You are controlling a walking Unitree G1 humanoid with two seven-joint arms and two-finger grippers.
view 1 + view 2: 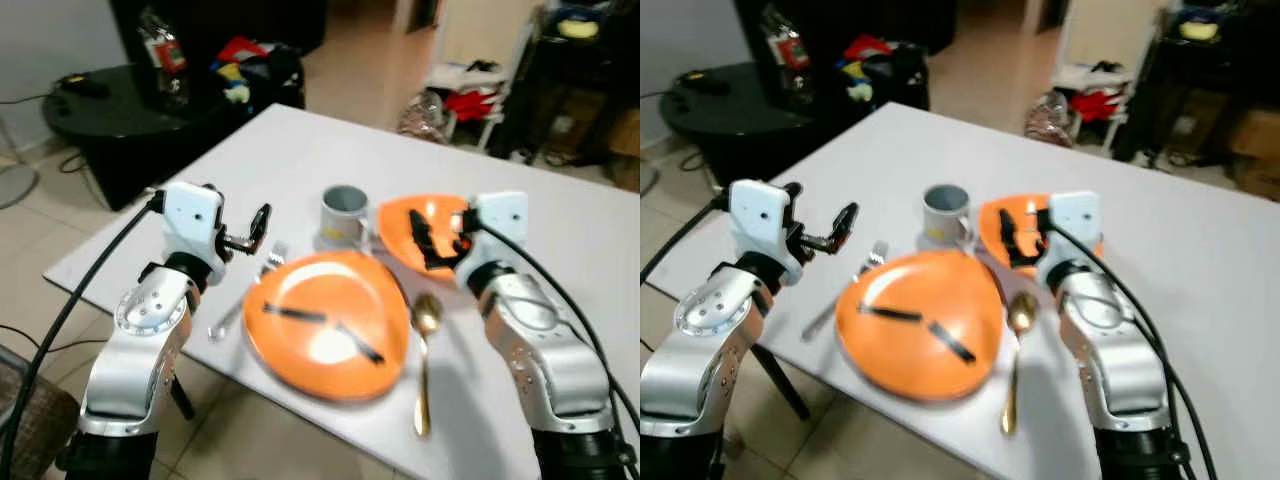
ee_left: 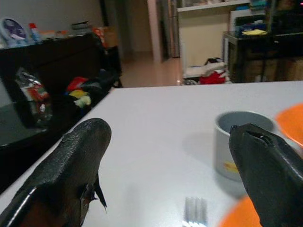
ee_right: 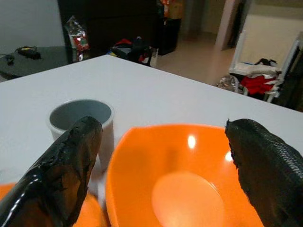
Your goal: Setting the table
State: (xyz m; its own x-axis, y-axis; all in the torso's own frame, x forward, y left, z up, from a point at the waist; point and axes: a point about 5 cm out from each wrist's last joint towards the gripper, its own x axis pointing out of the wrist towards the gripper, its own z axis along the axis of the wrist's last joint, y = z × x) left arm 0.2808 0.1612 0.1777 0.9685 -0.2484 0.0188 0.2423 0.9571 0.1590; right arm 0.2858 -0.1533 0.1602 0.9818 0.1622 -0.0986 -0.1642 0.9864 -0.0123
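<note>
Orange plate (image 1: 328, 322) lay at table's (image 1: 300, 150) near edge, gold spoon (image 1: 425, 345) beside. My left gripper (image 1: 250, 235), fingers apart, hovered above fork (image 1: 240, 305); my right gripper (image 1: 432, 240), fingers apart, above orange bowl (image 1: 400, 225). Grey mug (image 1: 344, 215) stood behind plate.

Silver arms, seemingly textured black fingers (image 2: 71, 165)

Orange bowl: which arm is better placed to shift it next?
Right, probably. The right gripper hangs over the orange bowl, jaws open and well above it. The left gripper hovers above the fork, with the mug between it and the bowl.
</note>
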